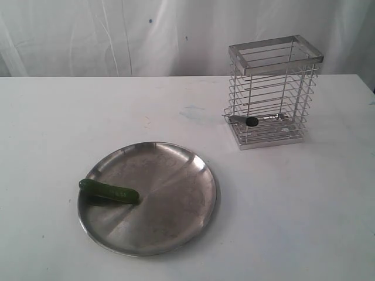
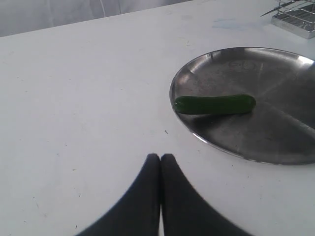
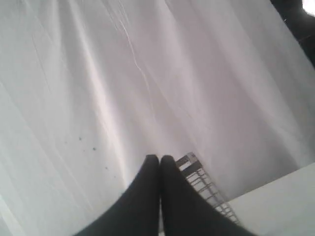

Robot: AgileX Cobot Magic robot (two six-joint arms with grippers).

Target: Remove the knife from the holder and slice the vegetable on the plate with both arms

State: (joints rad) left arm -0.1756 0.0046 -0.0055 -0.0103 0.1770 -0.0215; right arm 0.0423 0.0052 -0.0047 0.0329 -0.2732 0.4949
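Observation:
The dark green vegetable (image 1: 109,192) lies whole on the left part of the steel plate (image 1: 176,228). The wire holder (image 1: 274,93) stands upright at the back right. Low inside it lies the knife (image 1: 251,121), only a dark end and a grey tip poking through the bars. Neither arm shows in the exterior view. My left gripper (image 2: 160,156) is shut and empty over bare table, short of the plate (image 2: 275,137) and the vegetable (image 2: 215,104). My right gripper (image 3: 159,158) is shut and empty, facing the white curtain, with the holder (image 3: 204,184) just past it.
A white table (image 1: 304,211) carries everything, and a white curtain (image 1: 117,35) hangs behind it. A faint bluish stain (image 1: 193,112) marks the table left of the holder. The holder's base corner (image 2: 298,22) shows in the left wrist view.

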